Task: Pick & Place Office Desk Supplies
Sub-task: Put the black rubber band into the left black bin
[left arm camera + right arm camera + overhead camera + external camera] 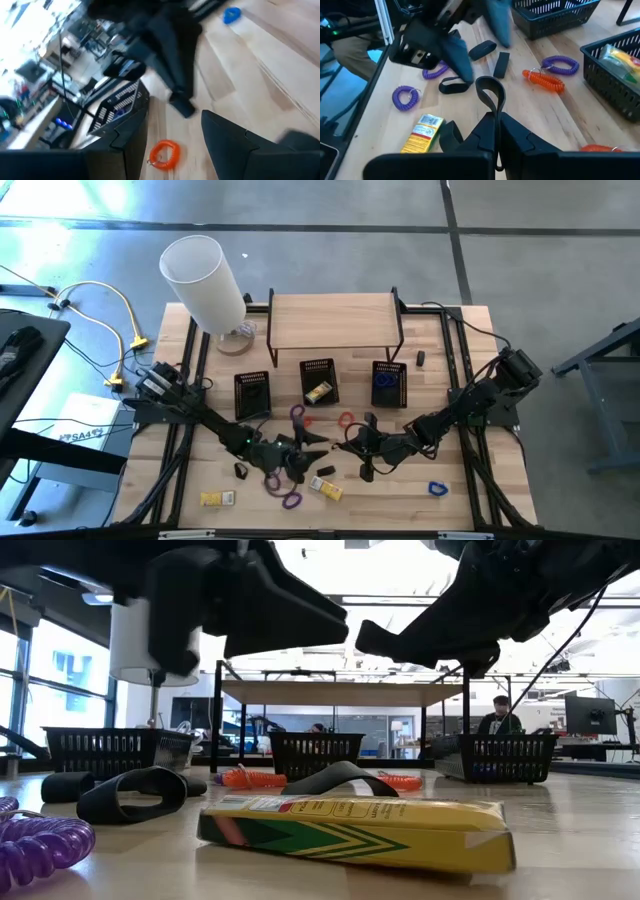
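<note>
Small supplies lie scattered on the wooden table [470,480]: purple coil loops [290,500], orange coils [346,420], a blue coil [436,488], yellow boxes [325,487] and black clip pieces [241,470]. My right gripper [496,119] hovers mid-table, shut on a black band loop [490,90]. My left gripper [170,125] is open just to its left, above the table [303,452], holding nothing. An orange coil [162,152] shows on the table between its fingers. My right gripper pinches the black band loop between its two fingers by its tail end [496,111]. The open loop stands out beyond the fingertips. In the low view the gripper [370,640] hangs well above the table. I cannot tell whether the loop touches the table.
Three black mesh baskets [252,393] [319,380] [390,383] stand in a row before a wooden shelf riser [335,320]; the middle holds a yellow box, the right one blue loops. A tall white cylinder [205,280] stands at the far left. People sit beyond the table [492,715].
</note>
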{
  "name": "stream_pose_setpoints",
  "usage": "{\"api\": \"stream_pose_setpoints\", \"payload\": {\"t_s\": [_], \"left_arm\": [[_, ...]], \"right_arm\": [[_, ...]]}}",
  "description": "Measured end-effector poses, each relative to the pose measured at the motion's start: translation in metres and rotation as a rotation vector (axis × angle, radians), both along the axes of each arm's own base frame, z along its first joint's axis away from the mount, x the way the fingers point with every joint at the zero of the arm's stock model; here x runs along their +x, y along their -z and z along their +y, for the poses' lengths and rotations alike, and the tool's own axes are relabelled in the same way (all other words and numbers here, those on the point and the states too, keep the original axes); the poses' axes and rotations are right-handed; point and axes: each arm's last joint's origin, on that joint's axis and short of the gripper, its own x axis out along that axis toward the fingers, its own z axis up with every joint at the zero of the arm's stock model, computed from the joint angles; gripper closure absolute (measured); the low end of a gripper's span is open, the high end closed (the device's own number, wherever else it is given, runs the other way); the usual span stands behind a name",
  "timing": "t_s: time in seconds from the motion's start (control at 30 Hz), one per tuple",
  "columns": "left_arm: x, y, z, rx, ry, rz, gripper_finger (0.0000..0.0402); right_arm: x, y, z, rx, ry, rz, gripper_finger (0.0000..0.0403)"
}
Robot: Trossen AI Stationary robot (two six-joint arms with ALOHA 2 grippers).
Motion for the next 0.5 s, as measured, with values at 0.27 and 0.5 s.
{"api": "stream_pose_setpoints", "payload": {"t_s": [0.27,0.5], "left_arm": [[0.011,0.001,0.017,-0.329,0.058,-0.025,0.0223],[0.013,0.001,0.019,-0.391,0.059,-0.029,0.0223]], "right_arm": [[0.001,-0.002,0.0,-0.078,-0.014,-0.026,0.0399],[0.002,-0.002,-0.003,-0.118,0.013,-0.028,0.0399]]}}
